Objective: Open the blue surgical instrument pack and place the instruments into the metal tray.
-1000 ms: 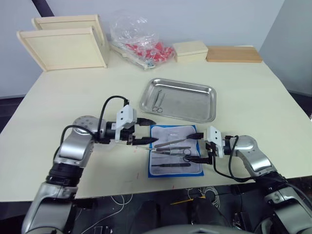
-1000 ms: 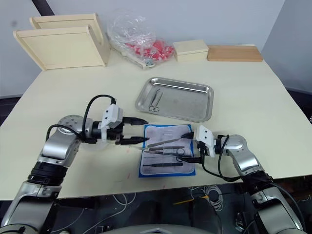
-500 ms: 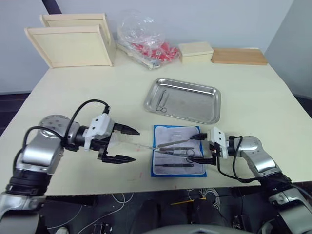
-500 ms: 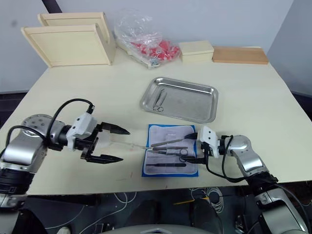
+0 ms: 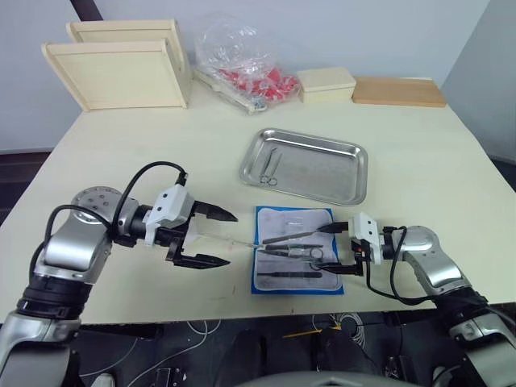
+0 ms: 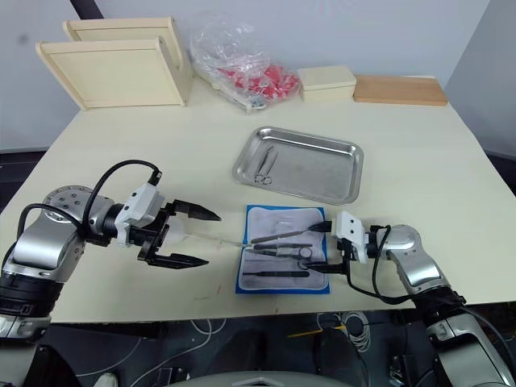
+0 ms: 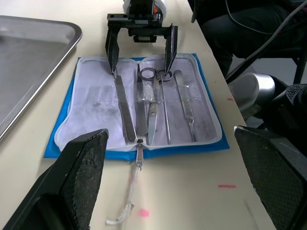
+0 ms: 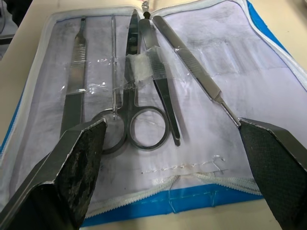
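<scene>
The left gripper (image 5: pixel 214 238) hovers spread wide over the pale table (image 5: pixel 419 153), left of the unfolded blue fabric surgical instrument pack (image 5: pixel 295 261). Thin dark metal instruments (image 7: pixel 152 106) lie in its whitish panel. Behind sits the shallow stainless-steel metal tray (image 5: pixel 304 166). The right gripper (image 5: pixel 334 247) spans the pack's right edge, wide apart.

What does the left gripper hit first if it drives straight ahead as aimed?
Probably the opened blue surgical instrument pack: the left gripper, open, points at its near edge with bare table between. Height above the table is unclear.
</scene>
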Tool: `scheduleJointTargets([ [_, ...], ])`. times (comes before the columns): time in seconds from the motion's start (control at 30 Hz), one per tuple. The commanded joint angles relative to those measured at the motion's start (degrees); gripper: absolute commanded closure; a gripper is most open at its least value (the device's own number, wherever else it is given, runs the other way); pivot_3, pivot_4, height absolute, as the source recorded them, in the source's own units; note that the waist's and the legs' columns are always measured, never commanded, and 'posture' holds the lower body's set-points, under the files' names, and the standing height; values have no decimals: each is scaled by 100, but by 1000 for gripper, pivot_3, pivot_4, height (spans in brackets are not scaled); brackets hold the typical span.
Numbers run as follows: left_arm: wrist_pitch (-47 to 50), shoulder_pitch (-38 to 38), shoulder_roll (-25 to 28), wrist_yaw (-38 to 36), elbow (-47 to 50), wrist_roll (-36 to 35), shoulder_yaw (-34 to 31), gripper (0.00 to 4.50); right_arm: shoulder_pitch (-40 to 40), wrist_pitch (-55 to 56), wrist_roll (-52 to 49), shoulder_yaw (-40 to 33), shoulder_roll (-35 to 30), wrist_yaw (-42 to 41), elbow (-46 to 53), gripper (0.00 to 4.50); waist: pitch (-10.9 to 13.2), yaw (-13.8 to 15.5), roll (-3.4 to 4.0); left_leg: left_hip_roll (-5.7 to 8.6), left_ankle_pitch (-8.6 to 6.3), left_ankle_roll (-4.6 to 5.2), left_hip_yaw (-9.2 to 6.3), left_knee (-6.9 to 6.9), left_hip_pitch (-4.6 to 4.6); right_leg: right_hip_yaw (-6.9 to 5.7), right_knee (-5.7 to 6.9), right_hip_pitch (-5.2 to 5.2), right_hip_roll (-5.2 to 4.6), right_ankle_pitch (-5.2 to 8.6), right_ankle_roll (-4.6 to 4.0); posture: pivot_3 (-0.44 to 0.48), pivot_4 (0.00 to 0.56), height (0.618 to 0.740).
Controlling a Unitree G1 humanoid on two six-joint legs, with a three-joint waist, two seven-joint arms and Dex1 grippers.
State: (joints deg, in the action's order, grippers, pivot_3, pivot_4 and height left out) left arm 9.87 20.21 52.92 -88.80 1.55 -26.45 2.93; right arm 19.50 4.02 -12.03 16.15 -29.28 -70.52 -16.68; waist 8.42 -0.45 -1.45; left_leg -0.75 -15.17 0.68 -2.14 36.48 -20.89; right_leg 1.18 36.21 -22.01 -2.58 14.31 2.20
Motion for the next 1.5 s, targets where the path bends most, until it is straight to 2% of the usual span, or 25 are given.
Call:
scheduleJointTargets([
  [0.03,-53,175,-129,27,-4,160,134,50,-370,-119,472,288,-262,-161,-605,0,0,2,-2,3,0,0,0,0,-1,0,0,0,-1,-1,-1,0,150,740],
  [0.2,-133,378,-431,194,-159,440,362,50,-377,-81,415,294,-195,-303,-568,0,-2,-3,-8,9,0,2,-1,0,-3,0,-1,3,-2,-4,-5,0,150,740],
  [0.4,-522,788,-1046,538,-749,1045,782,50,-341,43,537,353,-80,-212,-739,0,-4,-9,-10,13,0,2,-3,-1,-1,-3,1,6,-1,-6,-7,0,150,740],
  [0.57,-912,1133,-1493,738,-1382,1534,1081,1578,-310,79,570,361,-18,-160,-794,0,-6,-26,-13,15,0,2,-3,0,9,-6,1,20,3,-7,-9,0,150,740],
  [0.67,-1081,1289,-1715,862,-1693,1743,1187,3064,-328,59,571,378,19,-125,-757,0,-6,-33,-13,16,0,2,-4,0,12,-6,1,22,6,-8,-7,0,150,740],
  [0.93,-1284,1435,-2066,875,-2162,1975,1337,3064,-367,40,569,370,58,-45,-704,0,-7,-51,-14,16,0,2,-6,0,16,-4,3,24,12,-19,10,0,150,740],
  [1.23,-1370,1232,-2099,1078,-2496,2353,1473,3064,-358,53,579,370,99,7,-742,0,-10,-49,-15,15,0,2,-10,0,19,-4,8,24,15,-19,9,0,150,740],
  [1.5,-1240,1011,-2055,1138,-2309,2353,1452,3064,-339,68,614,380,117,61,-777,0,-24,-50,-10,10,0,2,-9,0,24,-2,11,27,15,-19,9,0,150,740],
])
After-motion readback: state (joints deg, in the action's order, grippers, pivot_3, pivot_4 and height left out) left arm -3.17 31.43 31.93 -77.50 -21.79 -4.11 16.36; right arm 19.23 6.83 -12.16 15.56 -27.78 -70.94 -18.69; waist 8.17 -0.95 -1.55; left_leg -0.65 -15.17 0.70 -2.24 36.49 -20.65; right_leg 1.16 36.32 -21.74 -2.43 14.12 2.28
